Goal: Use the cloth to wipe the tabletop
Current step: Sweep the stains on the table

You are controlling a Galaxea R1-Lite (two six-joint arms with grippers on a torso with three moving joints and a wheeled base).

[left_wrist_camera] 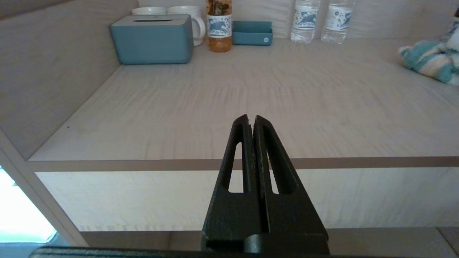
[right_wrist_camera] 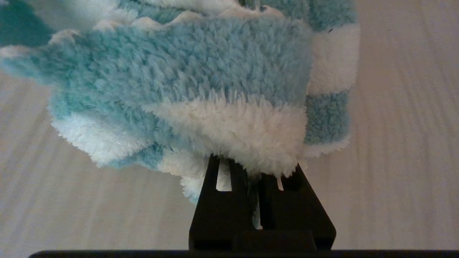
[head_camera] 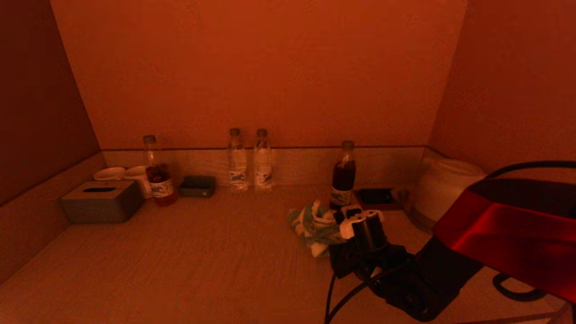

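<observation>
Nearest, the left claw [left_wrist_camera: 251, 120] sits pressed together, holding nothing, before the table's [left_wrist_camera: 229, 107] front edge. Farther in, right of centre, the right claw [right_wrist_camera: 252, 172] is clamped on the striped cloth [head_camera: 315, 227]. Bottles [head_camera: 248, 159] line the back wall.

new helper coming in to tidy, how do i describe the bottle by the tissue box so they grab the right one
Start at the back wall of the tabletop and go to its left corner, where the blue-grey tissue box sits in front of two white mugs. The bottle stands just beside that box. Unlike the two clear water bottles further along the wall, it holds amber liquid and is only partly full.
</observation>
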